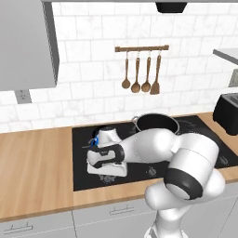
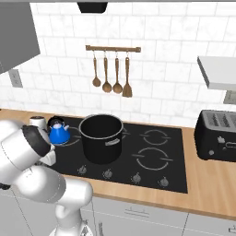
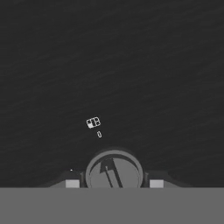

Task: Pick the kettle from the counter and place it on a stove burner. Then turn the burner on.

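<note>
The small blue kettle [image 2: 59, 133] stands upright on the back left stove burner [image 2: 75, 139] of the black cooktop; in the left base view a sliver of the kettle [image 1: 95, 141] peeks out behind my hand. My gripper [image 1: 109, 178] points down at the cooktop's front edge, apart from the kettle. In the hand view my gripper [image 3: 114, 183] has one finger on each side of a round grey knob [image 3: 114, 171], open and clear of its rim. The wooden counter [image 1: 32, 172] runs to the left of the cooktop.
A big black pot [image 2: 101, 137] sits mid-cooktop, right of the kettle. More knobs [image 2: 136, 177] line the front edge. Two bare burners [image 2: 150, 158] lie at the right. A black toaster [image 2: 216, 136] stands on the right counter. Wooden utensils [image 2: 110, 76] hang on the wall.
</note>
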